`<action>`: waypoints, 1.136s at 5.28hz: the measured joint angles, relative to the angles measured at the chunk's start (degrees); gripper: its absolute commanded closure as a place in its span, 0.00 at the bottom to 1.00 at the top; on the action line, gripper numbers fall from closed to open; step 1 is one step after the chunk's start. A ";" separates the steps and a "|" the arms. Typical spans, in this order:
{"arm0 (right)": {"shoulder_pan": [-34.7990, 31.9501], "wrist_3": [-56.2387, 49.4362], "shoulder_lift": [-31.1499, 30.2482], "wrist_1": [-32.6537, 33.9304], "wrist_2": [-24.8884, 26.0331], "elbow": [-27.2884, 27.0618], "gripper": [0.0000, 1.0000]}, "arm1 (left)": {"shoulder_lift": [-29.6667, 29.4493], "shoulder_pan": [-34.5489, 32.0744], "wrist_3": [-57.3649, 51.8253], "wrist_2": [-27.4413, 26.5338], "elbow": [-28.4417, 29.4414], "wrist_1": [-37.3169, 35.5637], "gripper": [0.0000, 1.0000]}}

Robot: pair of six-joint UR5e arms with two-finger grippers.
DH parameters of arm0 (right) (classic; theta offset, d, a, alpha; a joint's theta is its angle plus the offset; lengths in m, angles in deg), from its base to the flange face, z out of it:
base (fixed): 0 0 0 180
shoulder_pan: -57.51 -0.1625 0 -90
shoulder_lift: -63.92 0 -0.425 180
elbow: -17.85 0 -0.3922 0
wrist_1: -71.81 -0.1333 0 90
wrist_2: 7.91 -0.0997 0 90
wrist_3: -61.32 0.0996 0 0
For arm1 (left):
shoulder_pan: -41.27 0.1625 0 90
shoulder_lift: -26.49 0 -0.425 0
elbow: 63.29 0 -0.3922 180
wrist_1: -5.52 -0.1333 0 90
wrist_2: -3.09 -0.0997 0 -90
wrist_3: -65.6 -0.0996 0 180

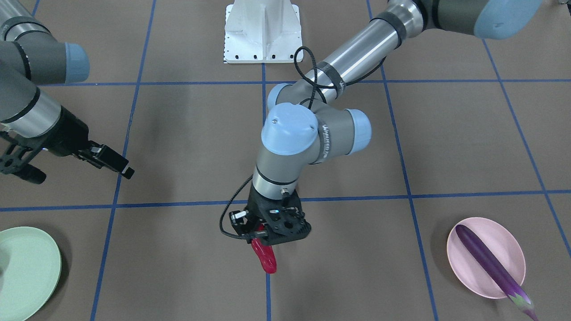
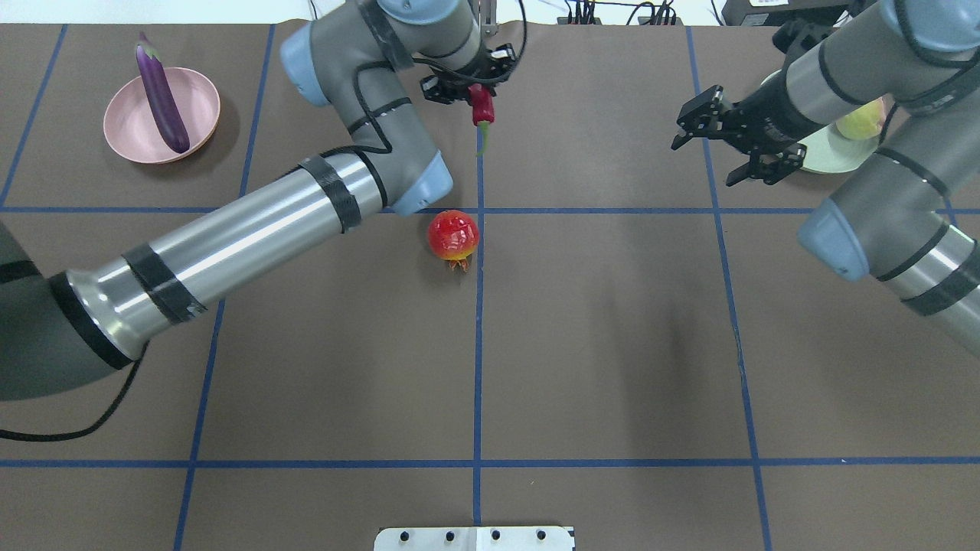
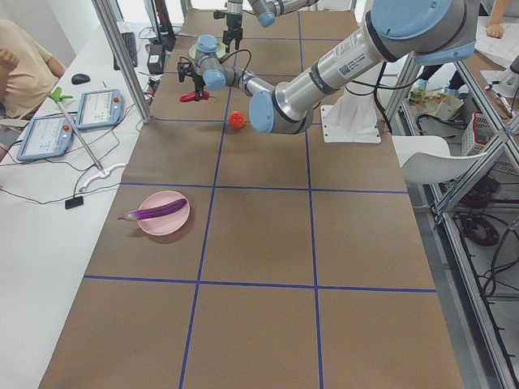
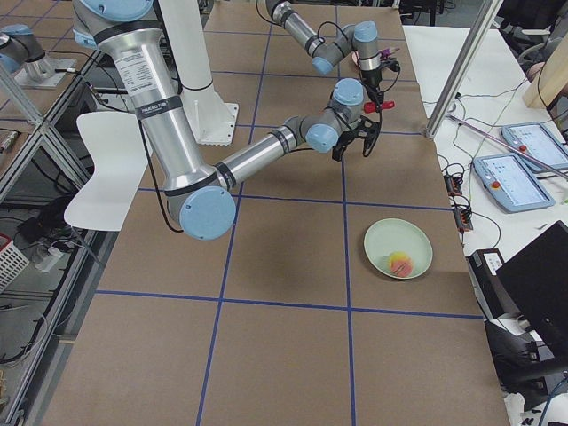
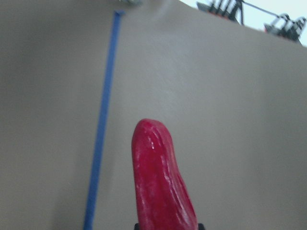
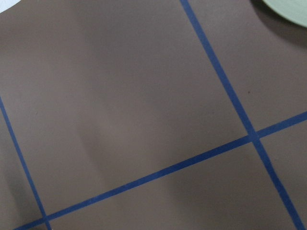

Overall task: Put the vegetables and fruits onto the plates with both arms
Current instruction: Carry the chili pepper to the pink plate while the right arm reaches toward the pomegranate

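Overhead exterior: left gripper (image 2: 473,90) has its jaws pinching the chili pepper (image 2: 481,107) by the thick end, green stem hanging down. The chili looks clear of the counter (image 2: 612,344), at the far edge on the centre line. My read is that the step in hand is the carry phase for the chili, with the grasp done and the placement not yet done. The eggplant (image 2: 162,96) already lies diagonally across the pink plate (image 2: 126,149), well apart to the robot's left, with its stem end overhanging the rim. The peach (image 4: 401,264) sits in the mint plate (image 4: 383,232) on the right side. The round fruit (image 2: 453,234) sits loose on the counter, just beside the left arm's wrist joint. Right gripper (image 2: 704,162) hovers near the mint plate, jaws spread and empty. The next move probably swings the chili to a plate. If that's the pink one, aim for the bare strip beside the eggplant, lower, then release. The round fruit looks like the right arm's pick, and it may roll.
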 measured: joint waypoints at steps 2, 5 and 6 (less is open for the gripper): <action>7.24 3.35 5.21 0.11 6.28 1.12 0.00 | 8.02 -10.12 -2.51 7.40 -1.43 -4.59 1.00; 16.45 11.23 17.18 -0.26 17.48 9.72 0.00 | 13.68 -18.41 -14.79 10.51 0.77 -12.63 1.00; 17.91 12.27 18.90 -0.38 19.09 10.99 0.00 | 14.35 -18.91 -14.00 10.57 2.75 -13.42 1.00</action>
